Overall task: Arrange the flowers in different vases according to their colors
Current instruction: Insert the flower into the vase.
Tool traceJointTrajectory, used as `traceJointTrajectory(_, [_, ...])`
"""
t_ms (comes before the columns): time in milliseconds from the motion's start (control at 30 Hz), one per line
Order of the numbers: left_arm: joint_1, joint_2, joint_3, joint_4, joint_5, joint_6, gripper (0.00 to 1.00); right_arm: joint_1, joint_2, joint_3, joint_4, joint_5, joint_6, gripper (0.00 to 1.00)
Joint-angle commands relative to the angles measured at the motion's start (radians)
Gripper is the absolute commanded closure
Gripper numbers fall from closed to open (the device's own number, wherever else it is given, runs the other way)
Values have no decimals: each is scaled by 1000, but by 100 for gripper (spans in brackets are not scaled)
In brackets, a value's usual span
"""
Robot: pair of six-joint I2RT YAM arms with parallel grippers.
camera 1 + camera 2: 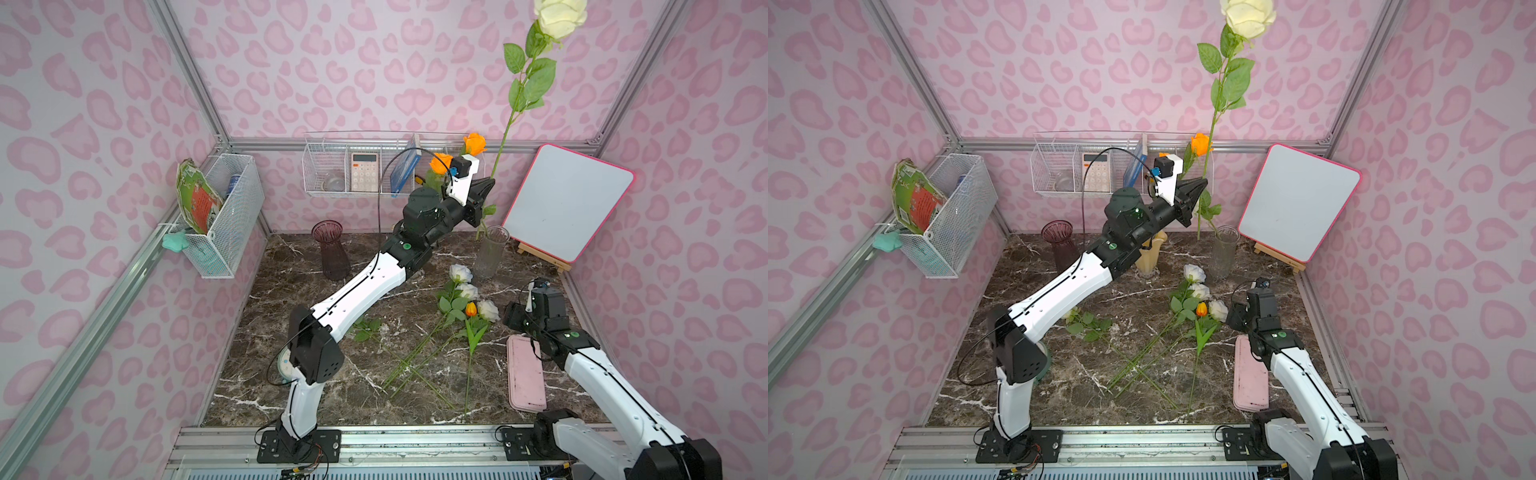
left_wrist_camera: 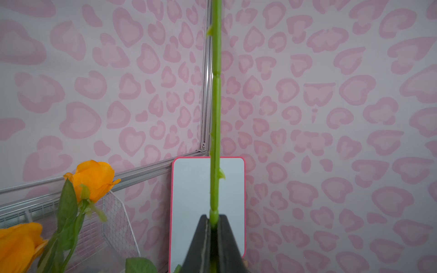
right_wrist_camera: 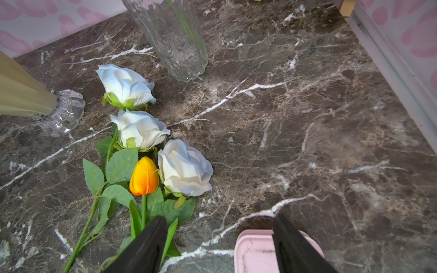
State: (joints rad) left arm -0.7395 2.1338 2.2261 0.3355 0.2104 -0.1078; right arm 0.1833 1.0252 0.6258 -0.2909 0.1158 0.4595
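Left arm: cream rose (image 1: 561, 16) held upright over the clear vase (image 1: 490, 253)
My left fingers (image 2: 201, 243) are clamped on the cream rose's stem (image 2: 215, 118), near upright, bloom cropped at the frame edge; the clear vase stands just below them, the rightmost of the vases. Whether the stem's foot is inside the rim I cannot tell. My right fingers (image 3: 146, 245) hang spread and empty by the white roses (image 3: 139, 128) on the table (image 3: 307, 118).

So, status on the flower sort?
Left gripper shut on cream rose stem, upright. Right gripper open, empty, over table. Stem tip at clear vase rim; inside or not, unclear. Nothing seen blocking.
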Motion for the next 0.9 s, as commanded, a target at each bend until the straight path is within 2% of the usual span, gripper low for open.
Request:
traceJointTrajectory(0, [14, 105, 127, 92, 77, -62, 100, -5, 20, -6, 57, -10, -4, 27])
traceJointTrajectory(100, [48, 186, 181, 169, 100, -147, 100, -8, 43, -10, 78, -23, -9, 27])
traceJointTrajectory(367, [61, 330, 242, 296, 107, -184, 100, -10, 110, -20, 117, -40, -17, 27])
traceJointTrajectory(467, [61, 401, 326, 283, 118, -210, 100, -10, 127, -19, 120, -48, -30, 27])
traceJointTrajectory(867, [36, 540, 398, 360, 31, -117, 100, -21, 130, -46, 150, -95, -56, 27])
